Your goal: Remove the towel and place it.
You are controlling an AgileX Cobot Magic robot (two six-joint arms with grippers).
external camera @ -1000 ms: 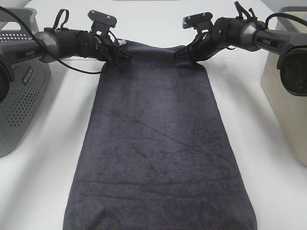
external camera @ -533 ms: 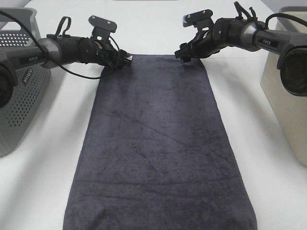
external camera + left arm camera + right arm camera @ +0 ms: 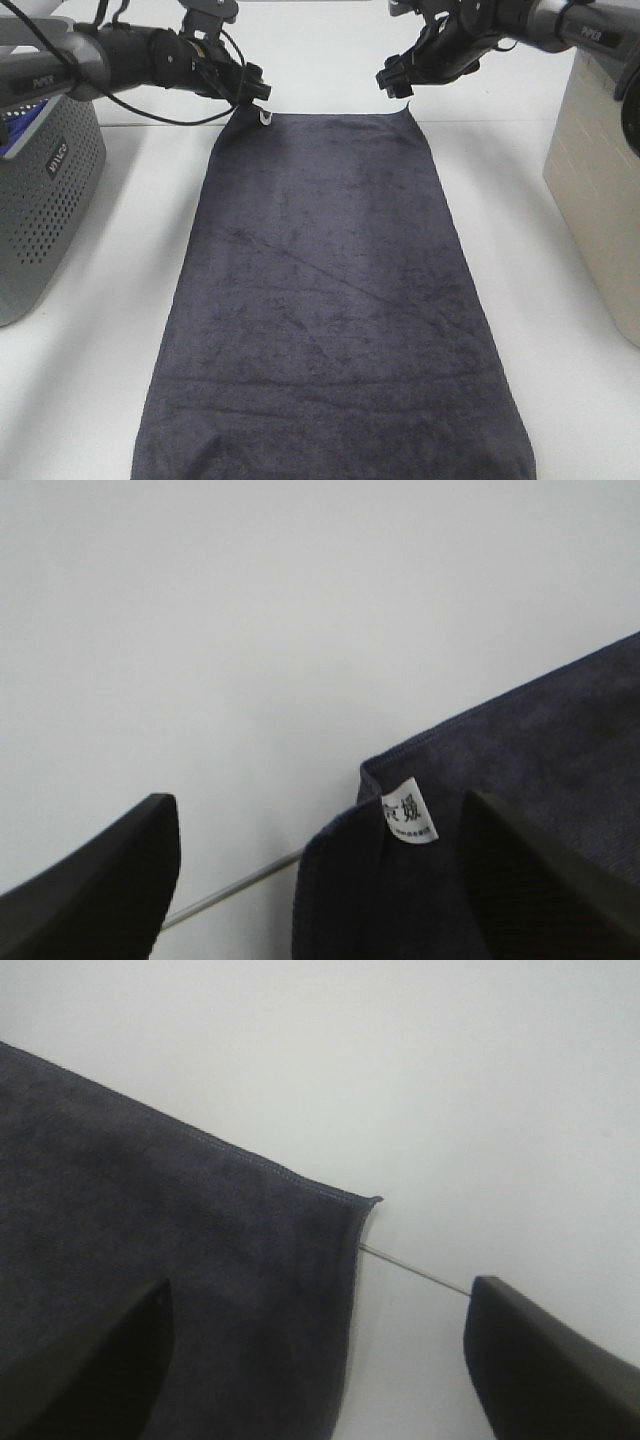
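Towel flat on desk. Both jaws wide open, empty, above far corners. Risk: folded tag corner snagging left jaws.

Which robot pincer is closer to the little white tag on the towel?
The left pincer. It hangs open right above the white tag at the towel's far corner. The right pincer is open over the opposite far corner.

Two black, tube-shaped robot arms with loose black cables and white "PIPER" lettering end in dark, wedge-shaped fingers.
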